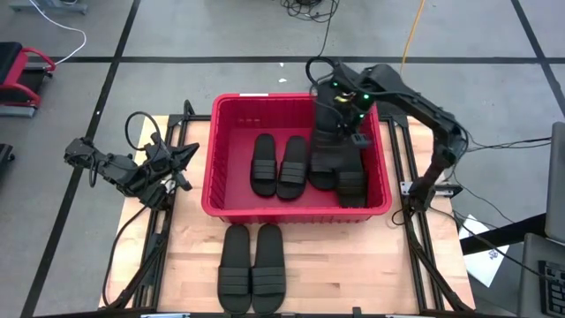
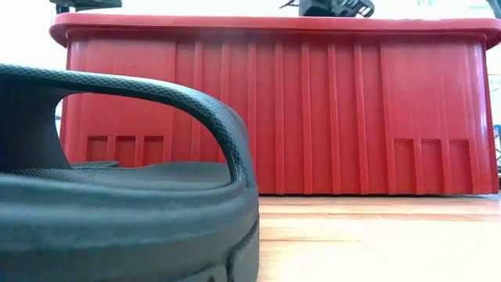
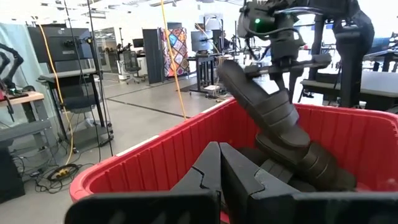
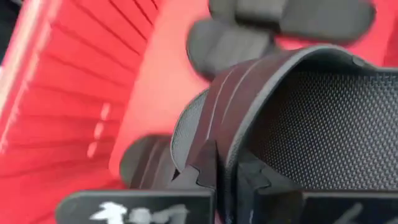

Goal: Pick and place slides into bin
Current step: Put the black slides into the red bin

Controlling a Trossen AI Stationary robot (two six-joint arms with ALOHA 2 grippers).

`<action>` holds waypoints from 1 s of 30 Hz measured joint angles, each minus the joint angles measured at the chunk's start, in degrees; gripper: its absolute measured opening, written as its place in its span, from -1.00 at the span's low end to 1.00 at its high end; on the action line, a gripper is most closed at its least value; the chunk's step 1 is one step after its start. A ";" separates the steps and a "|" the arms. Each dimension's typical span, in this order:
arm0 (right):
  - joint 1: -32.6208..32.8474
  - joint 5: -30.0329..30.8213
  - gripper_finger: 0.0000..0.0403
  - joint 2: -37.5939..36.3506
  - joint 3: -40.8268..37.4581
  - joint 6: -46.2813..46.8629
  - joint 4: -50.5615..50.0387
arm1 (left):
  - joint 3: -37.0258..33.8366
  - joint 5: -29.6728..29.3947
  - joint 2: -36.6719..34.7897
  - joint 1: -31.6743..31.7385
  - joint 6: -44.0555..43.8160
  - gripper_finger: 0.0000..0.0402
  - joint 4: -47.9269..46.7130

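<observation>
The red bin (image 1: 231, 190) stands mid-table; its wall fills the low view (image 2: 329, 117). Two black slides (image 1: 279, 166) lie side by side on its floor, and another lies at its right end. My right gripper (image 1: 346, 124) is over that end, shut on a slide (image 3: 264, 102) that slants down into the bin. Two more slides (image 1: 252, 269) lie side by side on the table in front of the bin; one looms in the low view (image 2: 117, 196). My left gripper (image 3: 219, 171) is shut and empty, left of the bin. My right gripper holds the slide by its ribbed strap (image 4: 217, 127), pinched at the strap's edge with one finger under the strap and one outside. The fingers come from above, pointing down. The slide hangs steeply tilted, its lower end (image 3: 292, 140) down beside the slide at the bin's right end.
The bin's rolled rim (image 3: 143, 152) stands between my left gripper and the slides inside. Black frame rails (image 1: 163, 238) run along both table sides. Bare wood (image 1: 353, 265) shows at the front right.
</observation>
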 joint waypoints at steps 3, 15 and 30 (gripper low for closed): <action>0.00 -4.50 -0.98 2.37 0.04 -2.61 0.22 | 0.00 0.00 0.00 0.00 0.02 -1.00 -0.04; 0.53 -12.78 -0.98 8.84 -3.25 -1.80 3.48 | 0.00 -0.02 0.00 -0.01 0.03 -1.00 -0.51; 3.56 -14.18 -0.98 8.82 -15.54 0.02 6.84 | 0.00 -0.04 0.00 -0.01 -0.27 -1.00 -1.95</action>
